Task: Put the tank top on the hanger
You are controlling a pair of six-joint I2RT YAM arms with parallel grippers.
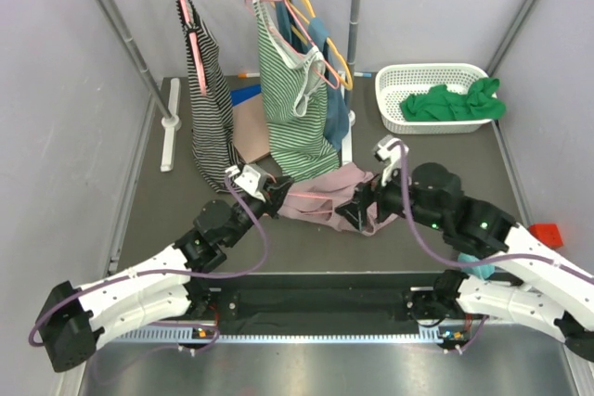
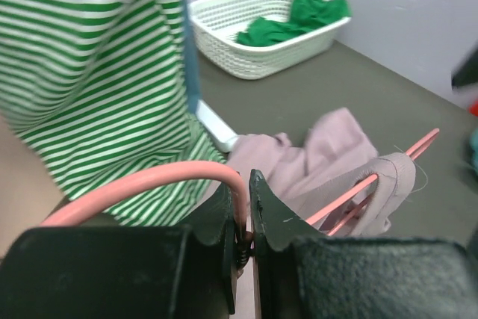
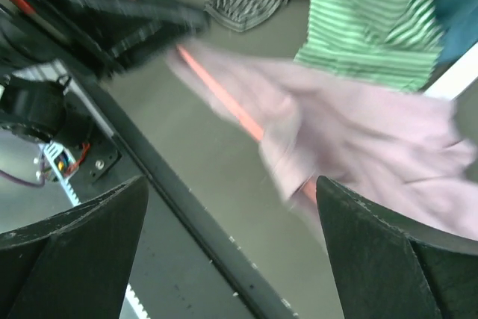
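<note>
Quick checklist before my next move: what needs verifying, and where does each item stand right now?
1. Left gripper shut on the hanger: ok.
2. Right gripper open, nothing between its fingers: ok.
3. Tank top threaded on one hanger arm: ok.
4. Both shoulders seated on the hanger: cannot tell, the fabric is bunched.
5. Room beside the green-striped top: not ok, it hangs close to the left gripper.

Soft, even light and weak shadows. The right wrist view is motion-blurred, with the tank top (image 3: 358,128) smeared.
</note>
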